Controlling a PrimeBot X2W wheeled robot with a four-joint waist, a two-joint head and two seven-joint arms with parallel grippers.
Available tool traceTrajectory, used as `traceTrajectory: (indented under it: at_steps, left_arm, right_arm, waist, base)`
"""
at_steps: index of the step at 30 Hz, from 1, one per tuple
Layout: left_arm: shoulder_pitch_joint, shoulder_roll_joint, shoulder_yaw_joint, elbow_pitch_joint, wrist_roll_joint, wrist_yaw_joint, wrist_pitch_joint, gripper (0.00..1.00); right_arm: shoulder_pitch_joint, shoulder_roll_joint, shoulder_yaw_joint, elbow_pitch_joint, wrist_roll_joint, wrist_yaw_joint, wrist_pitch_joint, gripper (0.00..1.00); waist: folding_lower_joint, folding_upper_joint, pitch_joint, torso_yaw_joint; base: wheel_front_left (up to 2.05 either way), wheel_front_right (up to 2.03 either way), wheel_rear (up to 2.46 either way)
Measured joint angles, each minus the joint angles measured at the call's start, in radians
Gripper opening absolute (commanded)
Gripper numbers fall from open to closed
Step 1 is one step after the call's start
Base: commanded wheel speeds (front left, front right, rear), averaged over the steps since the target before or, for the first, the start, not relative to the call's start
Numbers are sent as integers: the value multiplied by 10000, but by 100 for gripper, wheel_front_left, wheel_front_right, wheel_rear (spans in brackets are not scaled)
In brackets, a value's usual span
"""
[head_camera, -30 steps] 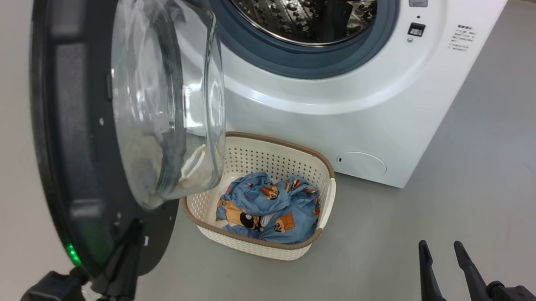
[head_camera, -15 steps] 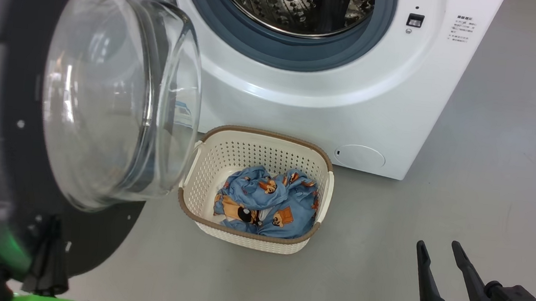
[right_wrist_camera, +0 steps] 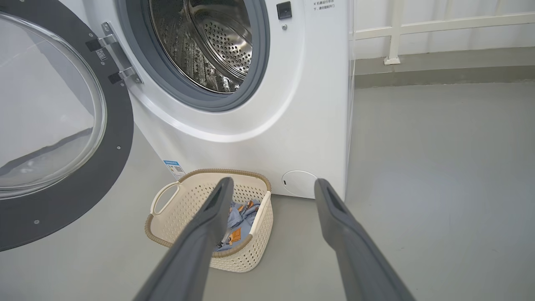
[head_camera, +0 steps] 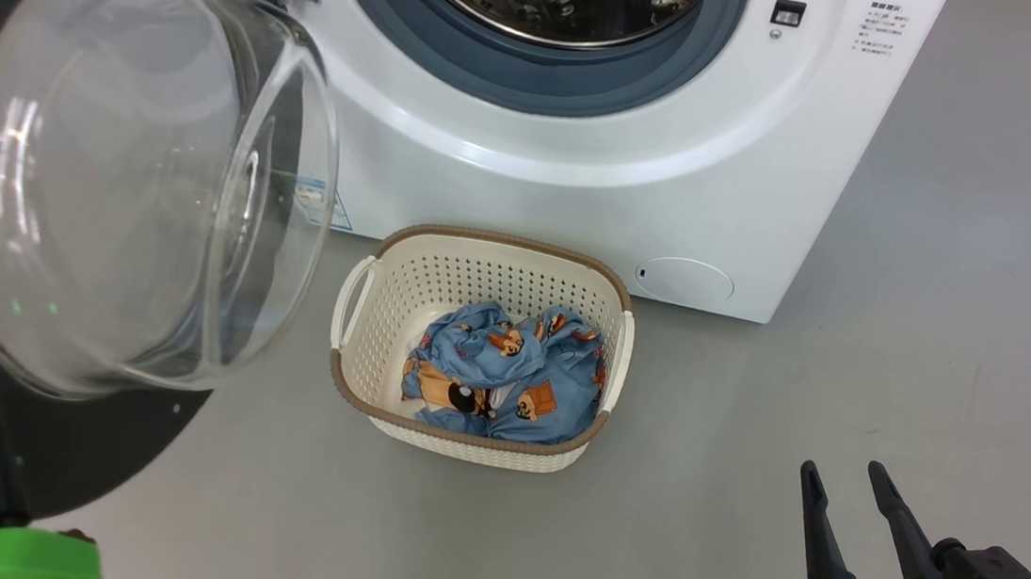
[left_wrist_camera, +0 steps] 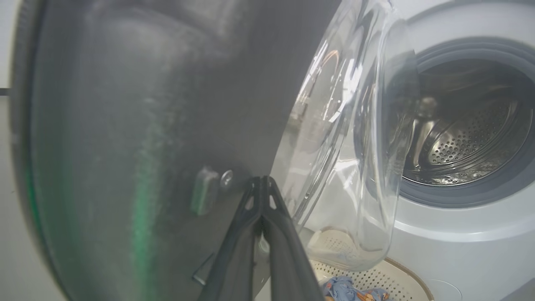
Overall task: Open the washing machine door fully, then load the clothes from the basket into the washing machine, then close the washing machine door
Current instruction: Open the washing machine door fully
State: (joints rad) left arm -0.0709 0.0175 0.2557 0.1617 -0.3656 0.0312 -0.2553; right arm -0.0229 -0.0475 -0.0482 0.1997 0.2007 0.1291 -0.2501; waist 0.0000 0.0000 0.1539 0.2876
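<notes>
The washing machine door (head_camera: 129, 177) swings wider open than a second ago, the left gripper (left_wrist_camera: 261, 184) travelling left with it, and the basket (head_camera: 492, 236) comes clear of its glass.

Illegible small print on washing machine (head_camera: 722, 205)

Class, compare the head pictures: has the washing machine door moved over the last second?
Yes. The washing machine door swung wider open, leftward, clear of the basket.

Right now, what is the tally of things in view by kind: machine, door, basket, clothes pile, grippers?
washing machine: 1
washing machine door, open: 1
basket: 1
clothes, one heap in the basket, garment count unclear: 1
grippers, left gripper shut, right gripper open: 2
Total: 6
</notes>
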Motion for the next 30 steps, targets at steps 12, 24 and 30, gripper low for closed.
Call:
traceTrajectory:
  at_steps: [12,24,30]
  left_arm:
    - [-1258,-29,2031,1016,-40,-247,0,0]
    - [-2756,598,3373,2550,660,-892,-2,0]
    - [-3290,790,3837,3147,936,-1076,-4,0]
  right_arm:
    - [-202,-40,15,63,-2,0,0,100]
    - [-423,-144,33,104,-44,0,2,100]
    - [-480,-153,44,130,-44,0,0,100]
  waist:
    - [0,0,246,-134]
    - [0,0,501,-331]
    - [0,0,554,-469]
  base:
    - [0,0,0]
    - [0,0,0]
    - [0,0,0]
